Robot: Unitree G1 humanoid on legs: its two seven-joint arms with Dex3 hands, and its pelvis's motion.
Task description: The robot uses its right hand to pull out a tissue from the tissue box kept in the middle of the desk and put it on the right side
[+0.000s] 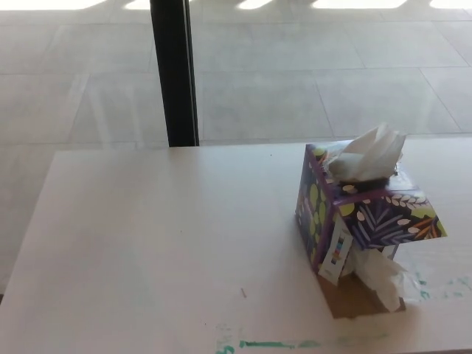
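On my counter (147, 236) right of centre stands the tissue box (361, 221), tissue (369, 155) sticking up, neither robot hand showing.

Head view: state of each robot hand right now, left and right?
Left robot hand: not in view.
Right robot hand: not in view.
Only the tissue box on the desk shows, a tissue sticking out of its top.

One tissue box (361, 221) stands on one desk (162, 243). Two tissues show: one tissue (369, 153) sticks out of the top, another tissue (383, 279) hangs from the torn side. One black pillar (174, 72) stands behind.
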